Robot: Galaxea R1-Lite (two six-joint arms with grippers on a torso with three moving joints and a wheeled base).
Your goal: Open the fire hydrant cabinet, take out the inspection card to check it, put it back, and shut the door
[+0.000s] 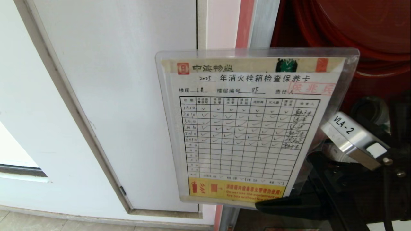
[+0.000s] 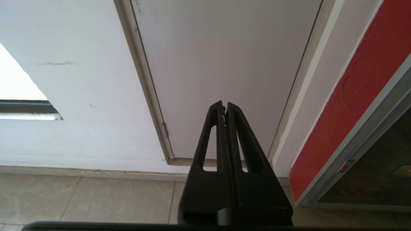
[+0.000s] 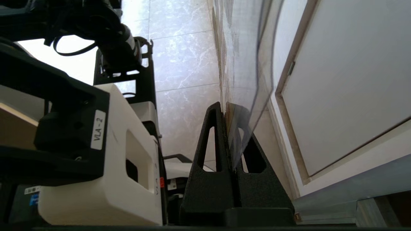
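I've got the inspection card (image 1: 247, 128) mid-frame in head view, right gripper (image 1: 269, 202) pinching its lower right corner. Light, thin, slick sleeve (bends in the wrist view), so I'd grip near an edge, gently. Left gripper (image 2: 224, 109) pressed together, idle.

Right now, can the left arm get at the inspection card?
Probably not without moving. The left gripper hangs low with shut fingers, facing the white panel door near the floor. The inspection card is up by the fire hydrant cabinet, pinched in the right gripper.
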